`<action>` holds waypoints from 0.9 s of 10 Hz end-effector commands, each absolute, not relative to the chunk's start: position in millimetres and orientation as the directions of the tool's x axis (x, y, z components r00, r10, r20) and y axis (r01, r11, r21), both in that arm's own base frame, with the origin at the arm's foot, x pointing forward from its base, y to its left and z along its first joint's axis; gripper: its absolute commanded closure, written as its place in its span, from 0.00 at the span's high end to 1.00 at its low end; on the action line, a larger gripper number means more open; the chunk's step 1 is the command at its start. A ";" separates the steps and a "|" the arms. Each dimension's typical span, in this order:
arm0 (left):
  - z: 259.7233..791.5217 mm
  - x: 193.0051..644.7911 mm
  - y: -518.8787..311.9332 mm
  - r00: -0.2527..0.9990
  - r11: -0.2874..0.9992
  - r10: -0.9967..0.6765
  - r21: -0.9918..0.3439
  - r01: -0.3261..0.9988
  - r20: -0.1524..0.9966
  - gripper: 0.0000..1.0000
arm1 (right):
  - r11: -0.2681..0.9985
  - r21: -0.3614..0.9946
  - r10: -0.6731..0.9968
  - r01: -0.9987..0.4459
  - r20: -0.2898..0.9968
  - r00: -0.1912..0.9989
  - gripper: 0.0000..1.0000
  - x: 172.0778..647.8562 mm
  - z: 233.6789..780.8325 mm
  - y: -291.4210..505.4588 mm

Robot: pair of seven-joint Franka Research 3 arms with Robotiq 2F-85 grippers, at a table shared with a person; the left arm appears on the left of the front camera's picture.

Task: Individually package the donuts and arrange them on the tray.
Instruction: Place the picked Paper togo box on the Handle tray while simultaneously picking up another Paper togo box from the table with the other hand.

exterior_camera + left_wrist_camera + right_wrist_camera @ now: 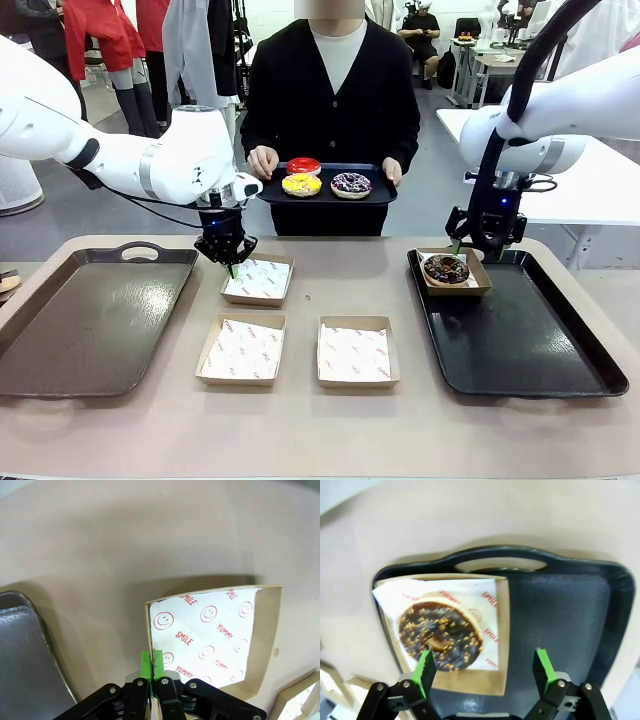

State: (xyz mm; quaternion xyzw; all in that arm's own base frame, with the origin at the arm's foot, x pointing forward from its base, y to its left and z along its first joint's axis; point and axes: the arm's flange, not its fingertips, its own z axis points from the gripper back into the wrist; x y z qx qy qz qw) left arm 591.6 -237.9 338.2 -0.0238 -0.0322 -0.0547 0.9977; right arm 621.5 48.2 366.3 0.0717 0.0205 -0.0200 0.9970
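Nearest on the tabletop [300, 440]: two near boxes [241, 349], side by side, paper-lined, nothing in them. Left tray [90, 320], brown, sits at their left; right tray [520, 340], black, at the right side.

Behind the near boxes, the far box [210, 635], lined with smiley-print paper. Left claw [151, 665] is closed, its green pads pinching this box's side wall at the edge toward the left tray. The box is moving with the claw, just beside the left tray.

In the right tray's far corner, by the handle, the donut box [502, 630] holds the chocolate donut [440, 635], which has orange sprinkles and lies on printed paper. Right claw [485, 667] hangs above it, wide open and gripping nothing, one finger over the donut's rim, the other over bare tray.

Across the tabletop a person [335, 90] holds a held tray [380, 197] in both hands, off the tabletop. On it: yellow donut [301, 185] and purple donut [351, 184] in front, red donut [303, 166] behind the yellow one.
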 end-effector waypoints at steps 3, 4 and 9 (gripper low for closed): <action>412.2 581.7 -225.0 0.984 0.987 -0.114 -0.101 0.128 0.139 0.01 | 0.872 0.489 -0.011 0.033 -0.046 0.999 1.00 594.8 404.4 -17.3; 424.4 582.6 -224.9 0.982 0.987 -0.113 -0.093 0.128 0.151 0.01 | 0.813 0.580 -0.016 0.049 -0.062 0.998 1.00 594.5 409.2 -42.7; 466.4 587.9 -234.8 0.985 0.990 -0.118 -0.061 0.126 0.123 0.01 | 0.491 0.866 0.000 0.095 -0.109 0.994 1.00 546.8 410.3 -156.4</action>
